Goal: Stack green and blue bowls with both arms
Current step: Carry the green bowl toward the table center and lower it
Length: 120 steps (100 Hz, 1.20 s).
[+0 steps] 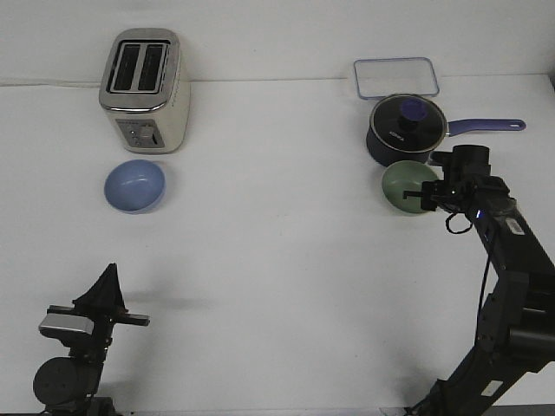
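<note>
Nearest, 2 black arms rise from the desk's (277,286) front edge. The left gripper (108,276) points up at the lower left, well apart from everything, jaws together in a point. The right gripper (431,196) reaches the green bowl's (408,187) right rim; whether its jaws clamp the rim, I cannot tell. Further left sits 1 blue bowl (134,185), just before 1 toaster (144,90). Behind the green bowl stands 1 navy saucepan (408,130), then 1 clear container (395,76).

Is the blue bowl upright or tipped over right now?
Upright. The blue bowl sits on the table in front of the toaster, its round opening facing up and its inside visible and empty.
</note>
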Motion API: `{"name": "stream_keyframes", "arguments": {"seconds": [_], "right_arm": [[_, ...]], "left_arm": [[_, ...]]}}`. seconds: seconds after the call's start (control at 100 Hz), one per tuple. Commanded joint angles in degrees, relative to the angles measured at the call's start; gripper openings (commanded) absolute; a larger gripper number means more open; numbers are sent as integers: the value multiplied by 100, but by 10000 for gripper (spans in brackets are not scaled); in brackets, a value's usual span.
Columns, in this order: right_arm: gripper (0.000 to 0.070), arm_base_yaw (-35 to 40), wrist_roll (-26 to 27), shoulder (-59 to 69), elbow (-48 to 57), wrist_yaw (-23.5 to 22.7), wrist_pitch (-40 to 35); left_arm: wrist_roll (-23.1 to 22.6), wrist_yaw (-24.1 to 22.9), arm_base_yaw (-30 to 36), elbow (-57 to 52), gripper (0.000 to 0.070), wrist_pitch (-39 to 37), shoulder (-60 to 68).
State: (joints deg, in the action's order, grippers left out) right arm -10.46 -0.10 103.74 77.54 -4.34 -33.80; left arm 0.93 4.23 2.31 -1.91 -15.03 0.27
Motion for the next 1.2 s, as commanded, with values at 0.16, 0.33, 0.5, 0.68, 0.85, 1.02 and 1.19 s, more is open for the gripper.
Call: {"name": "stream_keyframes", "arguments": {"seconds": [0.16, 0.33, 0.5, 0.68, 0.85, 1.02, 1.19], "right_arm": [[0, -11, -83, 26, 210, -42, -153], [0, 125, -22, -424, 505, -328, -675], [0, 608, 212, -1060, 573, -612, -938], [0, 1471, 332, -1327, 570, -1156, -1357], [0, 2498, 520, -1325, 457, -1211, -1231], [0, 3348, 944, -1311, 210, -1078, -745], [0, 3790, 1213, -1228, -149, -879, -428]], "left_arm": [[-26, -26, -4, 111, 12, -90, -9], [-26, -26, -4, 111, 12, -90, -9], [-26, -26, -4, 111, 12, -90, -9], [-26, -26, -4, 111, 12, -90, -9], [-26, -26, -4, 111, 12, -90, -9], [-26, -26, -4, 111, 12, -92, -9], [-26, -26, -4, 111, 12, -92, -9]]}}
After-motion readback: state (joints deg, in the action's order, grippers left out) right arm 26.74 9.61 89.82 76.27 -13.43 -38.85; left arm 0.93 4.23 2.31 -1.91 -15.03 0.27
